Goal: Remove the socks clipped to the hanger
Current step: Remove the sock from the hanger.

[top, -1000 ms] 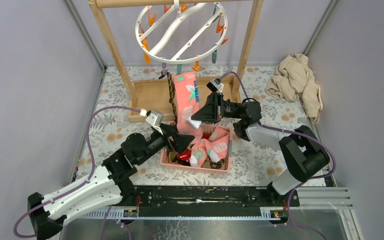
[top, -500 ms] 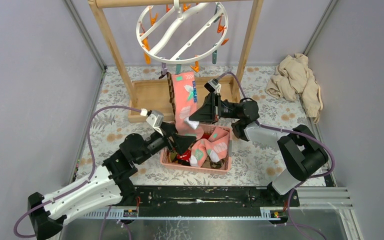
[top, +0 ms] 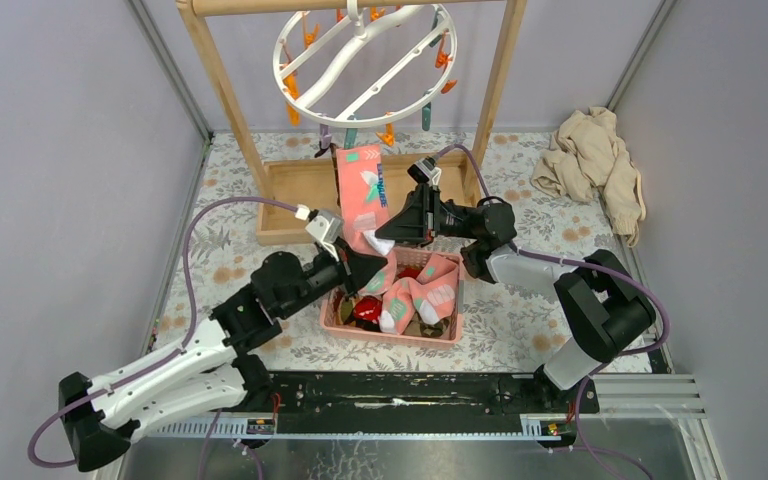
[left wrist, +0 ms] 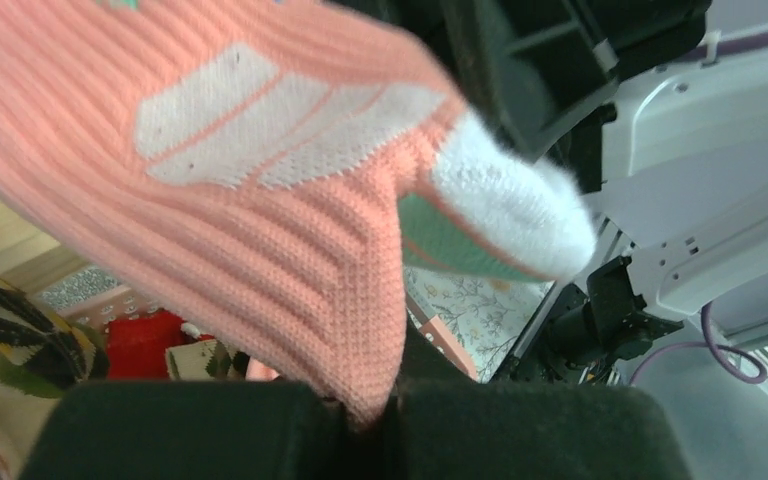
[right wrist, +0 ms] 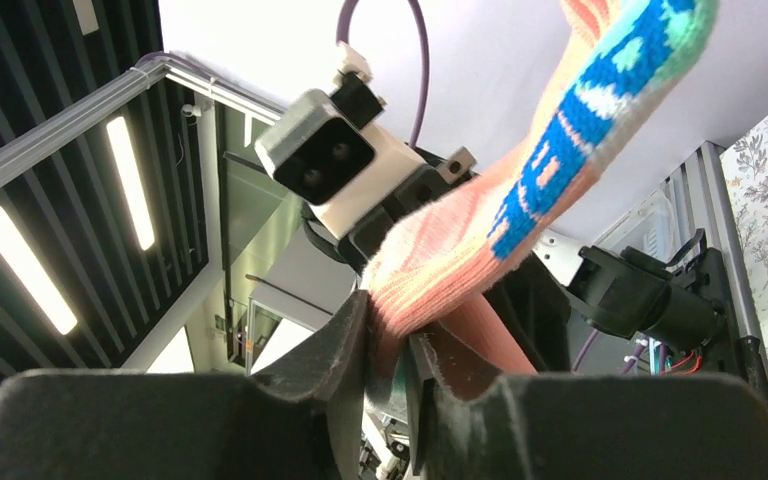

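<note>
Left tool (left wrist: 365, 418) closed tight on pink sock (left wrist: 290, 250), low edge; right tool (right wrist: 390, 350) pinched same sock. Sock hung above both tools, clipped to hanger (top: 343, 58). Best: pull down together, steadily.

Top centre: hanger (top: 332, 68) hanging from rack (top: 225, 80); sock (top: 362, 195) dangling below it, above basket (top: 390, 338) sitting mid-frame on desk (top: 520, 310); more socks (top: 425, 295) lying in basket; cloth heap (top: 595, 165) lying upper right.

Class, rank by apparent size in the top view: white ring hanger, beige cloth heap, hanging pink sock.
1. round white plastic ring hanger, though nearer the camera
2. crumpled beige cloth heap
3. hanging pink knitted sock
</note>
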{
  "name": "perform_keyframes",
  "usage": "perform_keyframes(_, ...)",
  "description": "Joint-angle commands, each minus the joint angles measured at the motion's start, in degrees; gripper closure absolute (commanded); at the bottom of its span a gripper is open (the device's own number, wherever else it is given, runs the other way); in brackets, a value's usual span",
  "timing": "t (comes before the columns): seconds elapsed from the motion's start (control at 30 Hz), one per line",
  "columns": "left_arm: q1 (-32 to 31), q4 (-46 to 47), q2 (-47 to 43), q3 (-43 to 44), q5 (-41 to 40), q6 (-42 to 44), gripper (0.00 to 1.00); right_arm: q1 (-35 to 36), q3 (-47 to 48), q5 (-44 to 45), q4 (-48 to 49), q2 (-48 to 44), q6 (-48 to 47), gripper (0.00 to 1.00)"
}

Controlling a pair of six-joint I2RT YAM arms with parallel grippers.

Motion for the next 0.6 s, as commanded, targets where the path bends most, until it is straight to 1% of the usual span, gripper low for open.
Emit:
perform_keyframes(0.0,-0.21,-8.56,-1.95,6.35,-3.33,-2.23,1.00,0.63,0.12,1.28,3.39,-0.60,-1.23,0.69)
perform_keyframes(0.07,-0.16,-12.06,-3.31,8.15,-4.69,-3.72,1.00,0.61,-0.13,1.33,3.20,-0.77,-1.76,0.60)
perform_keyframes(0.13,-0.22,-15.64,-4.28,10.12,-6.11,-5.09,1.00,0.55,-0.22,1.38,2.17,-1.17,-2.99,0.54)
perform_keyframes(0.2,-0.16,-18.91,-4.62,12.59,-6.61,-5.93,1.00,0.64,-0.15,1.57,-0.10,-2.02,-5.13,0.50)
perform_keyframes(0.3,-0.20,-22.78,-4.84,15.88,-6.68,-7.06,1.00,0.53,0.08,2.13,-6.96,-4.72,-10.90,0.44)
perform_keyframes(0.37,-0.20,-24.86,-4.83,17.93,-6.43,-7.61,1.00,0.50,0.55,3.05,-14.98,-7.59,-17.07,0.43)
perform_keyframes(0.43,-0.16,-26.34,-4.58,19.56,-5.87,-8.03,0.98,0.49,1.57,5.01,-26.19,-11.28,-25.65,0.41)
perform_keyframes(0.5,-0.16,-27.16,-4.25,20.58,-4.75,-8.36,0.98,0.52,3.37,9.16,-39.08,-15.59,-37.76,0.39)
perform_keyframes(0.57,-0.17,-27.33,-3.90,21.06,-3.36,-8.81,0.98,0.61,5.23,14.54,-49.31,-18.99,-45.79,0.37)
